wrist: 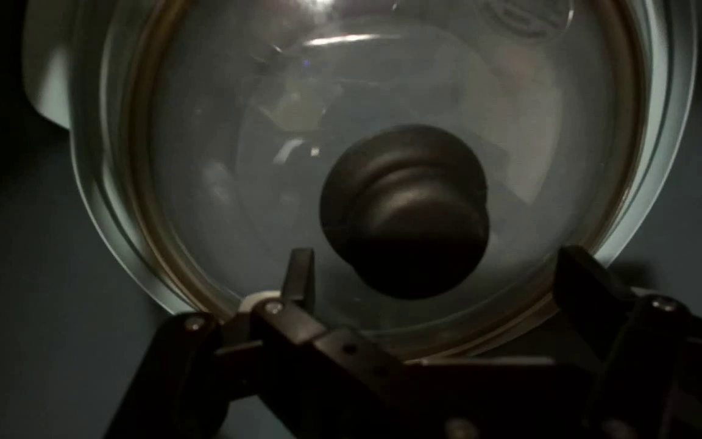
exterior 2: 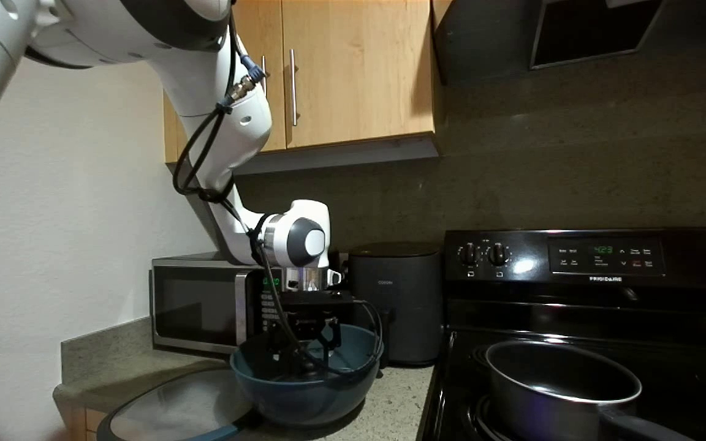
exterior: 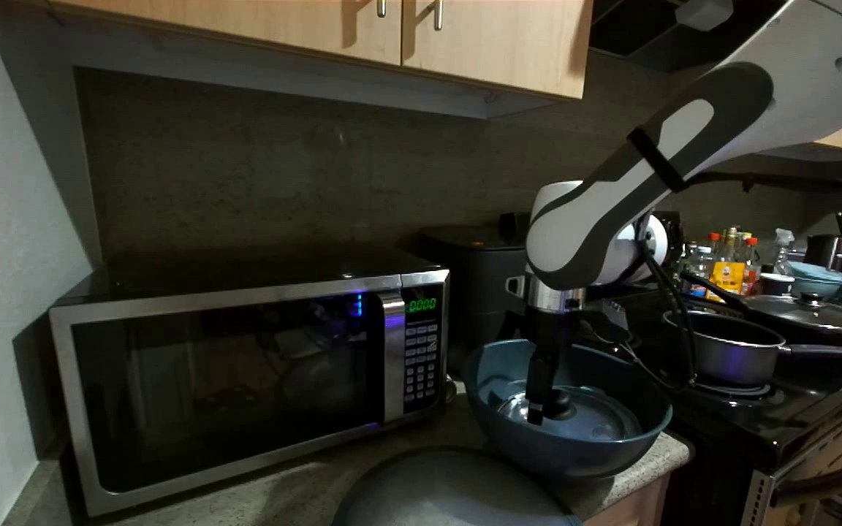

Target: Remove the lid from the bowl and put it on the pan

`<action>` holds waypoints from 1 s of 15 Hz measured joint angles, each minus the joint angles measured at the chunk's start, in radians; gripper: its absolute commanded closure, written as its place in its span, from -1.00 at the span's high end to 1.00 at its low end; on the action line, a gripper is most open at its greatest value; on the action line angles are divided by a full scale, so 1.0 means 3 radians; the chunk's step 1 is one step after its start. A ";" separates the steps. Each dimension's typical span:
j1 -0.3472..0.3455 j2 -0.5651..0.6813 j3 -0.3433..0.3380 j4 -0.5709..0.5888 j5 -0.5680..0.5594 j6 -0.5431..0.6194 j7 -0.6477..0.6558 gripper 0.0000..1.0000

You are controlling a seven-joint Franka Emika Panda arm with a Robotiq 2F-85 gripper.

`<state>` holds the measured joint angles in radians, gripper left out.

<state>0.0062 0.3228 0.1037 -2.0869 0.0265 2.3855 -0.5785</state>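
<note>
holding fingers apart at eight and four o'clock from the knob in wrist view, over the lid lying in the bowl. likely proving stiff, slick, fragile: best gripping by knob.

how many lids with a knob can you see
2: the lid in the bowl, and another glass lid behind the pan on the stove, in an exterior view. Others may be hidden; the foreground dome is cut off, with no knob showing.

A clear lid lies, knob up, inside the blue bowl — grey pan apart.
</note>
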 measured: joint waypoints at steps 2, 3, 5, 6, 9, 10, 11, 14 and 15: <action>-0.0025 -0.0037 -0.0004 -0.0036 0.0003 -0.0044 0.0035 1.00; -0.0037 -0.0057 -0.0006 -0.0061 0.0006 -0.0056 0.0043 1.00; -0.0061 -0.0096 -0.0007 -0.0109 0.0021 -0.0072 0.0049 1.00; -0.0067 -0.0111 -0.0013 -0.0128 0.0021 -0.0075 0.0059 1.00; -0.0067 -0.0140 -0.0029 -0.0159 0.0018 -0.0096 0.0166 1.00; -0.0066 -0.0142 -0.0031 -0.0161 0.0018 -0.0097 0.0201 1.00; -0.0064 -0.0142 -0.0032 -0.0161 0.0016 -0.0095 0.0231 1.00; -0.0048 -0.0141 -0.0042 -0.0162 -0.0059 -0.0077 0.0318 0.47; -0.0045 -0.0141 -0.0042 -0.0162 -0.0065 -0.0071 0.0319 0.33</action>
<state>-0.0073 0.2804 0.0911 -2.1354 0.0071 2.3641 -0.4829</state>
